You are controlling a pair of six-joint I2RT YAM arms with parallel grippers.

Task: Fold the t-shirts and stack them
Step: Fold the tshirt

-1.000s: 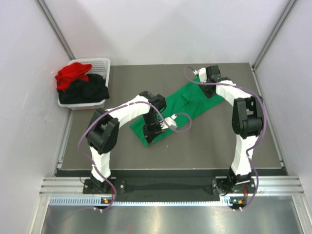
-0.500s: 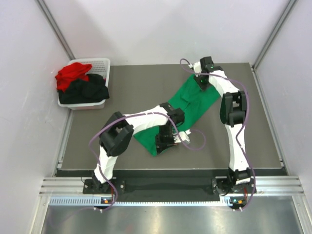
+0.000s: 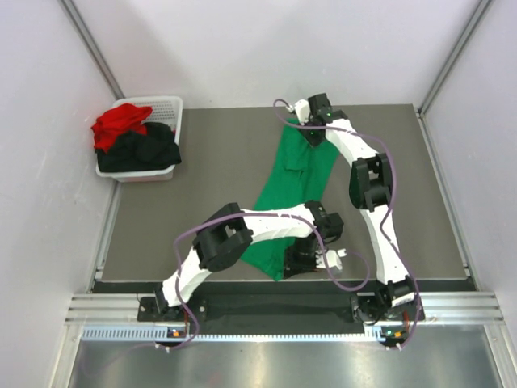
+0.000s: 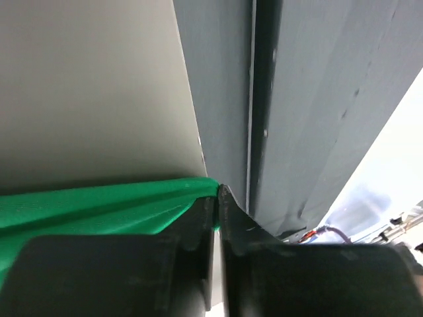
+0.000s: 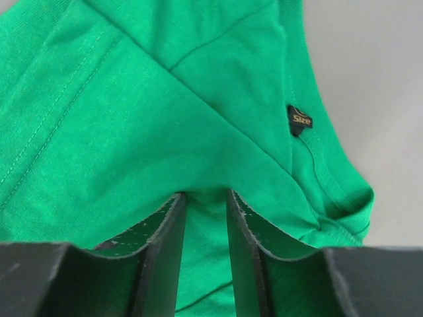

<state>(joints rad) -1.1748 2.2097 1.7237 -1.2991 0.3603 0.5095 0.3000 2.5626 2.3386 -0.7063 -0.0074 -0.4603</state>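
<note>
The bright green t-shirt (image 3: pixel 295 174) lies stretched in a long strip from the back of the table to its near edge. My right gripper (image 3: pixel 313 128) is at its far end, part open around a fold of green cloth near the collar and size label (image 5: pixel 301 120); in the right wrist view the gripper (image 5: pixel 206 197) has cloth (image 5: pixel 165 99) bunched between the jaws. My left gripper (image 3: pixel 305 260) is at the near end, shut (image 4: pixel 218 195) on the edge of the green shirt (image 4: pixel 99 205). The red t-shirt (image 3: pixel 119 123) and the black t-shirt (image 3: pixel 145 152) lie heaped in the white basket (image 3: pixel 166 103).
The basket stands at the back left by the left wall. The table's near edge and a metal rail (image 3: pixel 283 307) run just below my left gripper. Purple cables (image 3: pixel 347 279) loop off both arms.
The green shirt swung from a diagonal lie to a near-far strip. My left gripper moved right and toward the near edge; my right gripper moved left along the back.
</note>
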